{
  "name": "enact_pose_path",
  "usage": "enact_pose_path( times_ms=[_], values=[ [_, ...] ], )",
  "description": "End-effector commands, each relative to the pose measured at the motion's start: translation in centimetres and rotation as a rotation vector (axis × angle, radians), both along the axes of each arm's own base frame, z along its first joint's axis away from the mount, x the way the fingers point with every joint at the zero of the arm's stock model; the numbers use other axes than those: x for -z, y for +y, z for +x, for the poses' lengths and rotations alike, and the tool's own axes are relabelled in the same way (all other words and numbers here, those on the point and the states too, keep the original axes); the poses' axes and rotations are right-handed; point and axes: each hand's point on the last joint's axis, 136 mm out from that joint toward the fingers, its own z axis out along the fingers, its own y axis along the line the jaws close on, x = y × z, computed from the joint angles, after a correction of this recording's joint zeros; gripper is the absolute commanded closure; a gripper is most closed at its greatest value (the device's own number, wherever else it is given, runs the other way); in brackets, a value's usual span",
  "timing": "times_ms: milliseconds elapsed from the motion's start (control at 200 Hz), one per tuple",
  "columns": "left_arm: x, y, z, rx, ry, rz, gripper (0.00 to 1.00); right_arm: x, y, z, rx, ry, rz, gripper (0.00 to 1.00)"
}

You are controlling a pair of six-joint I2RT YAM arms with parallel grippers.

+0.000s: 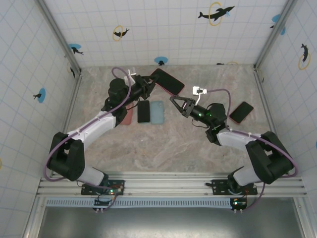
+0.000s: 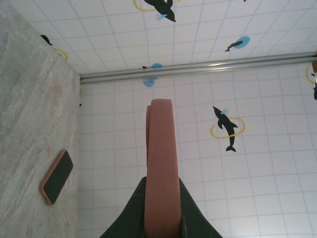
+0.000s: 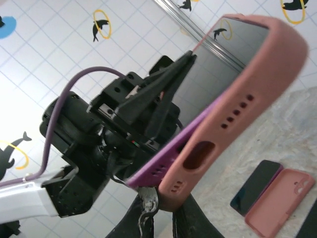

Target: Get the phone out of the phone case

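**Both grippers clamped on the raised phone**

Nearest the arm bases, the marble table (image 1: 173, 144) is bare. Further in, three things lie in a row under the left arm: a spare pink case (image 1: 128, 117) partly hidden by the arm, a black phone (image 1: 143, 111) just beside it, and a blue case (image 1: 157, 112) touching or nearly touching that phone. The right wrist view shows the black phone (image 3: 255, 186) and spare pink case (image 3: 280, 201) side by side, the case inside-up. Well off to the right lies a second cased phone (image 1: 241, 112), screen up; the left wrist view shows it flat by the wall (image 2: 56, 177).

Just past the row, the right gripper (image 1: 173, 99) reaches toward the far left. Its fingers are closed together on the bottom corner of the pink case (image 3: 257, 84), beside the port cut-out (image 3: 163, 213).

The phone (image 1: 168, 82) is held up off the table, still in its case, between the two grippers. At the pinched corner its purple edge stands a little above the case rim, screen (image 3: 223, 64) facing the overhead camera.

Beyond it, the left gripper (image 1: 151, 83) is clamped across the phone, one finger flat on the screen (image 3: 183, 64). From its own wrist the case (image 2: 161, 163) stands edge-on between the fingers (image 2: 161, 213).

Behind stands the tiled wall (image 1: 173, 29).
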Motion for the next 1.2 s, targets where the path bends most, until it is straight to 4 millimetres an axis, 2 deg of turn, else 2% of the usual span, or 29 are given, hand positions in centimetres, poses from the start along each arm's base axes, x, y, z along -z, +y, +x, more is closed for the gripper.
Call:
enact_pose_path(
  times_ms=[0,95,185,195,220,375,495,606,666,816,956,1051,1191],
  values=[
    [-5.2,-0.7,-3.7,0.121,-0.114,-0.111,0.97,3.2,-0.9,3.0,0.084,0.077,-0.093,0.89],
    [-5.0,-0.8,-3.7,0.126,-0.126,-0.087,0.97,2.9,-0.9,3.2,0.075,0.078,-0.073,0.89],
    [-3.2,-1.0,-3.4,0.122,-0.126,-0.007,0.97,2.4,-0.8,3.1,0.057,0.065,-0.066,0.88],
    [-4.2,-1.1,-3.4,0.122,-0.151,-0.006,0.98,2.4,-0.8,3.1,0.054,0.062,-0.066,0.87],
    [-4.1,-1.2,-3.3,0.123,-0.166,0.019,0.98,2.3,-0.8,3.0,0.049,0.058,-0.065,0.86],
    [-2.4,-1.2,-2.9,0.128,-0.263,0.155,0.99,2.1,-1.5,2.1,0.016,0.034,-0.078,0.72],
    [-2.5,-1.3,-3.3,0.171,-0.405,0.205,0.99,3.0,-1.8,1.2,-0.034,0.017,-0.154,0.58],
    [-2.4,-1.5,-3.7,0.241,-0.51,0.233,0.99,3.5,-2.2,0.1,-0.091,-0.044,-0.242,0.53],
    [-2.8,-1.7,-4.2,0.277,-0.59,0.234,0.99,4.1,-2.5,-0.2,-0.107,-0.068,-0.31,0.51],
    [-1.7,-2.6,-4.6,0.393,-0.727,0.367,0.99,5.0,-3.3,-1.4,-0.153,-0.2,-0.457,0.5],
    [-2.3,-2.7,-6.3,0.469,-0.874,0.343,1.0,6.8,-3.5,-1.8,-0.209,-0.261,-0.617,0.54],
    [-2.7,-2.8,-7.4,0.517,-0.952,0.33,1.0,6.4,-3.2,-2.1,-0.254,-0.316,-0.63,0.56],
    [-2.1,-2.8,-8.7,0.603,-1.022,0.332,1.0,6.0,-2.9,-2.5,-0.276,-0.412,-0.67,0.6]
  ],
)
